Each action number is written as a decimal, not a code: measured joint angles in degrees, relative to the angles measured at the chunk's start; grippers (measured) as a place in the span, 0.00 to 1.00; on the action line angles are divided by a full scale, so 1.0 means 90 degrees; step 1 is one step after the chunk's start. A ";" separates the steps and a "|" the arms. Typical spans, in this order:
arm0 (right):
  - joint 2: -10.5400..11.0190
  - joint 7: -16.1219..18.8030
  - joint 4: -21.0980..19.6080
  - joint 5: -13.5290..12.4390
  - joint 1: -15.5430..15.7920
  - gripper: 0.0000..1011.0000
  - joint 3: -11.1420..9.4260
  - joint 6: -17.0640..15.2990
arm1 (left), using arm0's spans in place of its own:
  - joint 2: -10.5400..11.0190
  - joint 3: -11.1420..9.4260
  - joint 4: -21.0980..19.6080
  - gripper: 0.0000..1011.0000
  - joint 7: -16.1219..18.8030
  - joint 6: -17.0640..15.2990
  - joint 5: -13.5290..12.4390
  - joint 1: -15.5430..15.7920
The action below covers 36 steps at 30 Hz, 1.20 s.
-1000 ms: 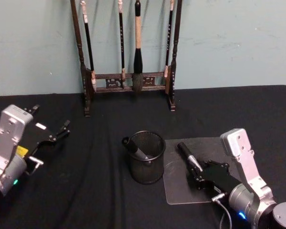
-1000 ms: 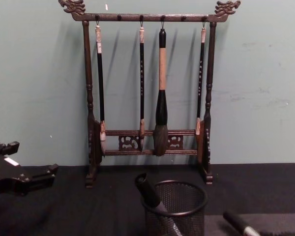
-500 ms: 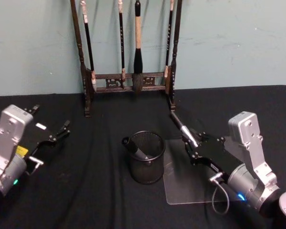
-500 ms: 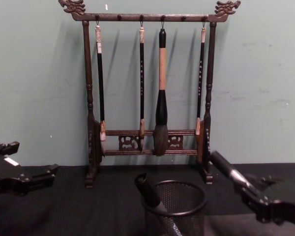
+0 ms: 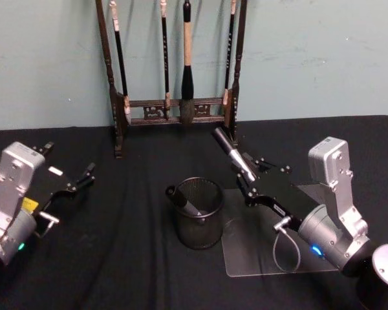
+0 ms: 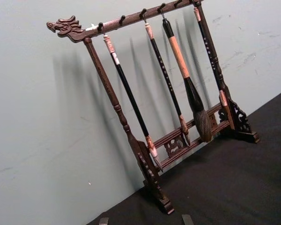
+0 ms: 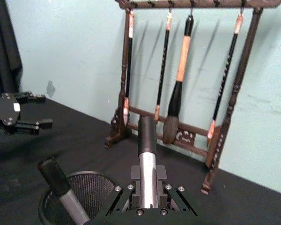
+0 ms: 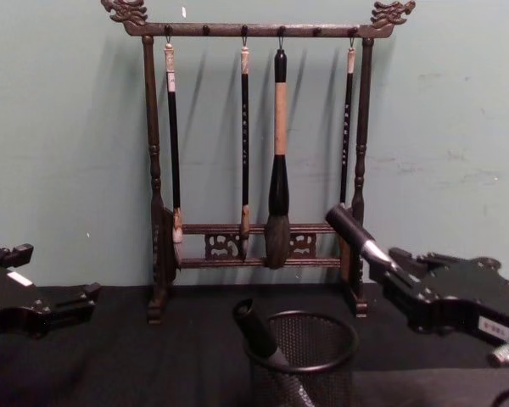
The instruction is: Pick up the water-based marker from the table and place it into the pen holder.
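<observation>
Totalling two markers [image 5: 235, 157] (one pen holder [image 5: 198, 226])

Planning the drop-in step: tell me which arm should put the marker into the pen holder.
Right. The right gripper is shut on the marker, held raised and tilted beside the pen holder on its right. The left gripper sits open and empty, far off on the holder's left.
</observation>
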<state>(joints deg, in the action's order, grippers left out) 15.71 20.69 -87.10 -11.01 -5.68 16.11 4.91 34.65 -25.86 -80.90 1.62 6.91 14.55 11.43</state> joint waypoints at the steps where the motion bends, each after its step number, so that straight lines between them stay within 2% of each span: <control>1: -0.0008 0.0017 0.0038 -0.0018 -0.0043 0.19 0.0029 0.0059 | 0.0000 0.0000 0.0000 1.00 0.0000 0.0000 0.0000 0.0000; 7: -0.0089 0.0158 0.0303 -0.0127 -0.0310 0.19 0.0243 0.0398 | 0.0000 0.0000 0.0000 1.00 0.0000 0.0000 0.0000 0.0000; 11: -0.0111 0.0159 0.0350 -0.0122 -0.0364 0.19 0.0305 0.0449 | 0.0000 0.0000 0.0000 1.00 0.0000 0.0000 0.0000 0.0001; 22: -0.0301 0.0306 0.0790 -0.0020 -0.0665 0.19 0.0743 0.0692 | 0.0000 0.0000 0.0000 1.00 0.0000 0.0000 0.0000 0.0000; 36: -0.0389 0.0471 0.1142 -0.0085 -0.0907 0.19 0.0957 0.0789 | 0.0000 0.0000 0.0000 1.00 0.0000 0.0000 0.0000 0.0000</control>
<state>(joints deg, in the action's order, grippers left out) 12.20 24.93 -76.82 -11.77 -13.84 24.73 12.02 34.65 -25.87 -80.90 1.62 6.91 14.55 11.43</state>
